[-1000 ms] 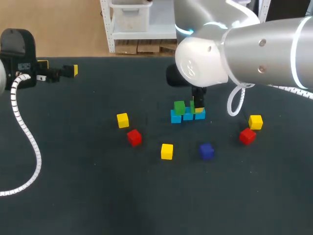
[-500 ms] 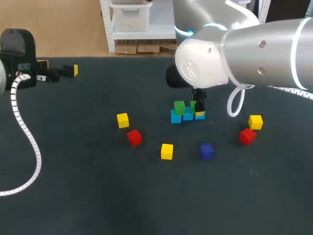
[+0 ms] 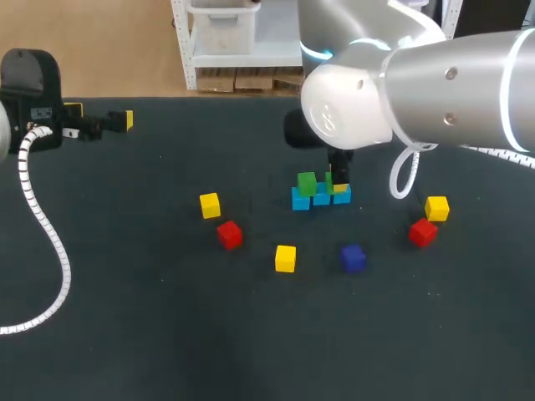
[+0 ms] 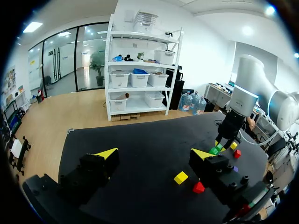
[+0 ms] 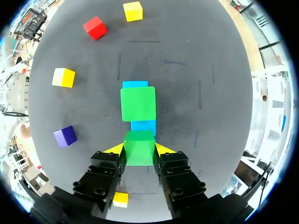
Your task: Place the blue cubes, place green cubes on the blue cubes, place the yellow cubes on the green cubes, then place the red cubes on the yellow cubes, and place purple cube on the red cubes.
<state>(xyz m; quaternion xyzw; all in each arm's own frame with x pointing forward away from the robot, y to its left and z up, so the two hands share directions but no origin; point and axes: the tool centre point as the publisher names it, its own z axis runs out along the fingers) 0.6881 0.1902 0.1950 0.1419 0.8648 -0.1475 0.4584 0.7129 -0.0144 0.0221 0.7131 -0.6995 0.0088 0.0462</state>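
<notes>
Green layer: right claw (image 5: 139, 150) grips the second green cube (image 5: 139, 145) over the blue cubes (image 5: 143, 126) and should next lower and release it; left claw (image 4: 154, 154) open.

Right wrist view: the green cube (image 5: 139, 143) gripped by the right end effector (image 5: 139, 150) hides whatever lies beneath it. A second green cube (image 5: 138, 103) covers most of 1 blue cube (image 5: 135, 84). Head view: the right arm (image 3: 418, 83) masks the end effector's upper part.

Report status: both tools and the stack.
Left tool open, empty. Right tool shut on a green cube over the blue cubes, beside the placed green cube. Purple cube lies apart.
</notes>
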